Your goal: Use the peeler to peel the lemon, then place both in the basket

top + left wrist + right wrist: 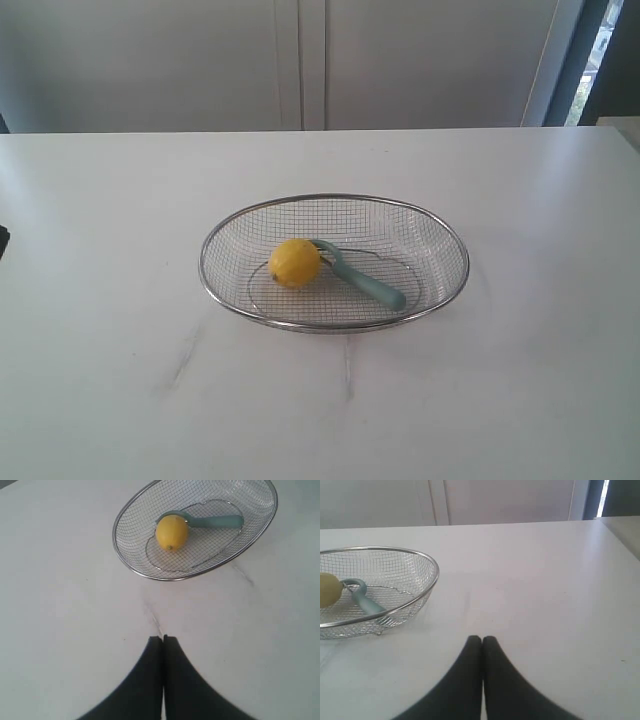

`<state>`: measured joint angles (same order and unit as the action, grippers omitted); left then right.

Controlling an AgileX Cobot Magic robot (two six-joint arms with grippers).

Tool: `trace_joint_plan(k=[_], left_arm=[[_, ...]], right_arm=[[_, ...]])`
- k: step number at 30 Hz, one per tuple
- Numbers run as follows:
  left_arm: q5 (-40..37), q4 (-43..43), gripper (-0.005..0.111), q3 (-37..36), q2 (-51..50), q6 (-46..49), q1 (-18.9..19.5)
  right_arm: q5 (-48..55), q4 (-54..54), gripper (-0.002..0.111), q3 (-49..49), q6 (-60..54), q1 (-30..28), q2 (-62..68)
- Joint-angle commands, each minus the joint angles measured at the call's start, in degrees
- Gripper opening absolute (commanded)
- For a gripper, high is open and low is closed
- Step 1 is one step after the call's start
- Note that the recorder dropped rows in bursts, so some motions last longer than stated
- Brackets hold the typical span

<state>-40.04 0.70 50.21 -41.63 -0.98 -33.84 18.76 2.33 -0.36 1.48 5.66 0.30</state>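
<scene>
The wire-mesh basket (pixel 440 225) sits in the middle of the white table. Inside it lies the yellow lemon (pixel 295 262), and the teal-handled peeler (pixel 375 286) rests beside it, its hooked head touching the lemon. The left wrist view shows the basket (pixel 131 562), lemon (pixel 172 532) and peeler (pixel 220 521) well ahead of my left gripper (pixel 163 639), which is shut and empty over bare table. My right gripper (pixel 482 640) is also shut and empty, off to the side of the basket (pixel 427 562), where the lemon (pixel 329 590) and peeler (pixel 366 602) show. Only the tip of my left gripper appears in the exterior view.
White table (pixel 120 200) runs around the basket on all sides, with faint grey streaks (pixel 185 360) near the front. Pale cabinet doors (pixel 300 60) stand behind the table's far edge, and a dark window frame (pixel 590 60) is at the back right.
</scene>
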Motion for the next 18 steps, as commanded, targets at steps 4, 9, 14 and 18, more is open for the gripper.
trace_joint_plan(k=[4, 9, 14, 18], left_arm=[[-0.3, -0.2, 0.000, -0.5, 4.3, -0.3, 0.3], [1.5, -5.4, 0.000, -2.6, 9.9, -0.7, 9.2], [7.5, -9.2, 0.000, -11.1, 18.4, -0.7, 20.4], [11.8, -10.5, 0.000, -18.6, 25.5, -0.8, 25.0]], right_arm=[[-0.9, -0.5, 0.000, 0.4, 0.3, -0.6, -0.3], [-0.9, -0.5, 0.000, 0.4, 0.3, -0.6, -0.3], [-0.9, -0.5, 0.000, 0.4, 0.3, -0.6, -0.3], [-0.9, -0.5, 0.000, 0.4, 0.3, -0.6, -0.3]])
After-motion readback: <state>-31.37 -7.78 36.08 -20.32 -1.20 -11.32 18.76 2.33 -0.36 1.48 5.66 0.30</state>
